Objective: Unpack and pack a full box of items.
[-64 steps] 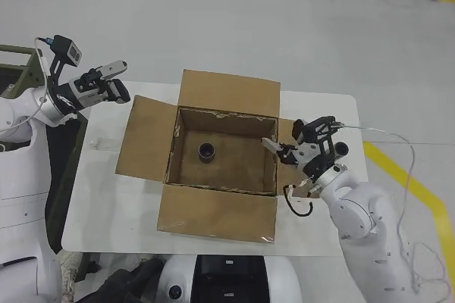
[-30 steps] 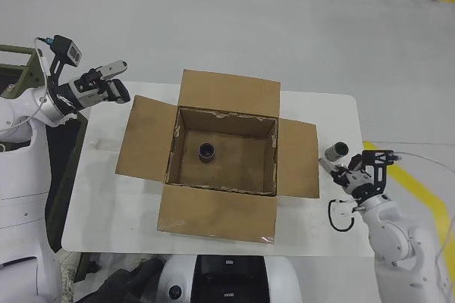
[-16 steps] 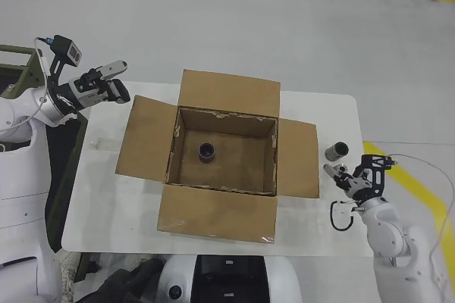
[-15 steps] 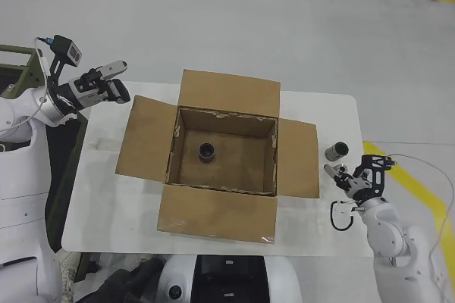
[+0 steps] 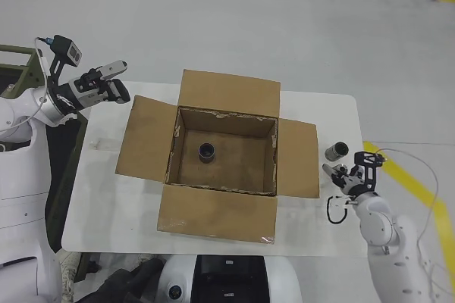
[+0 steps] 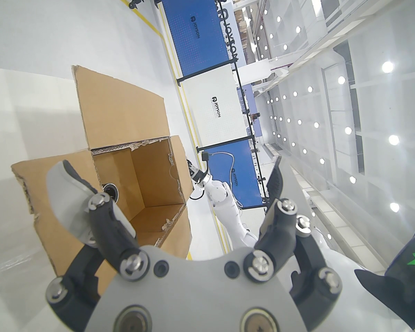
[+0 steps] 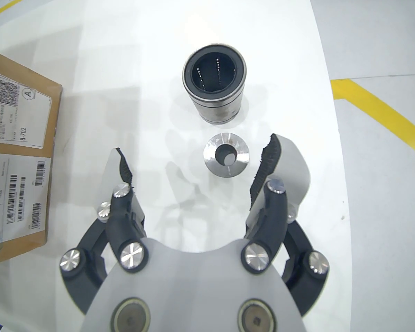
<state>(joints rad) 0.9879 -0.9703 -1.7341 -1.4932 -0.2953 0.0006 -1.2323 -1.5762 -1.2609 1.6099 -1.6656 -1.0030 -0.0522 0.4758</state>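
Observation:
The open cardboard box (image 5: 221, 197) sits mid-table with all flaps folded out. Inside it lies one dark ring-shaped cylinder (image 5: 206, 153), also seen past the left fingers (image 6: 110, 191). On the white table right of the box stands a steel linear bearing (image 5: 336, 151) (image 7: 214, 82). A small silver bushing (image 7: 227, 154) rests just in front of it. My right gripper (image 5: 340, 173) (image 7: 197, 160) is open just above the table. The bushing lies beyond its fingertips, apart from both. My left gripper (image 5: 114, 79) (image 6: 171, 174) hangs open and empty off the table's far left corner.
The box's right flap (image 7: 17, 146) carries printed labels and lies flat close beside the right gripper. The table's right edge (image 5: 359, 189) and a yellow floor line (image 5: 409, 178) lie just beyond that arm. A dark green cart (image 5: 4, 79) stands left of the table.
The right gripper left the box's right wall, swung out to the table's right side beside the bearing, then edged slightly toward the far side. The left arm kept still.

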